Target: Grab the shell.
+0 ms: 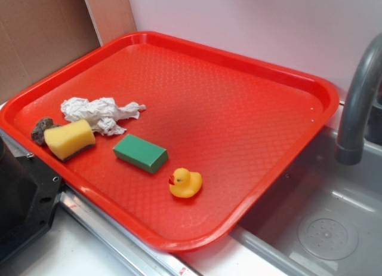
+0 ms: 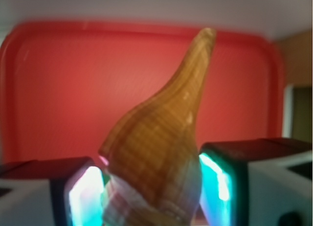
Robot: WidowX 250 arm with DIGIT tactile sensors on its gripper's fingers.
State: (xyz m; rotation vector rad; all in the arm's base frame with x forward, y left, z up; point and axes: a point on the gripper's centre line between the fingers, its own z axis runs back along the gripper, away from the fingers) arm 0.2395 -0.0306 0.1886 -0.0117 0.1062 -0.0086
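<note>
Shell (image 2: 156,147) clamped between gripper (image 2: 151,192) pads, seen close up in wrist view: left pad (image 2: 83,196) and right pad (image 2: 217,184) both pressing the wide ridged body, pointed tip aimed away from camera toward far rim of red tray (image 2: 54,84). Tray floor well below and blurred, so shell lifted clear, not resting on anything. In exterior view only a dark sliver of the arm at top edge; shell itself out of frame there.

On tray (image 1: 239,109) in exterior view: crumpled paper towel (image 1: 98,113), yellow sponge (image 1: 70,138), dark stone lump (image 1: 40,130) touching sponge, green block (image 1: 140,153), rubber duck (image 1: 185,183). Sink (image 1: 322,222) and grey faucet (image 1: 358,103) to the right.

Risks, judged from grip only:
- Contact on a tapering, curved, glossy surface; likely to squeeze out upward or downward under pad pressure, like a wedge.
- Grip near the fat end, long spire sticking out; any quick swing or wrist roll could pivot shell between pads.
- Pad contact area looks small against the ridges; cannot tell how deep the bite goes, lower body hidden below frame.
- Drop from this height would land on hard tray, possible bounce toward duck or over rim into sink; thin tip could chip.
- Extra clamping force to compensate could crack the shell wall.
</note>
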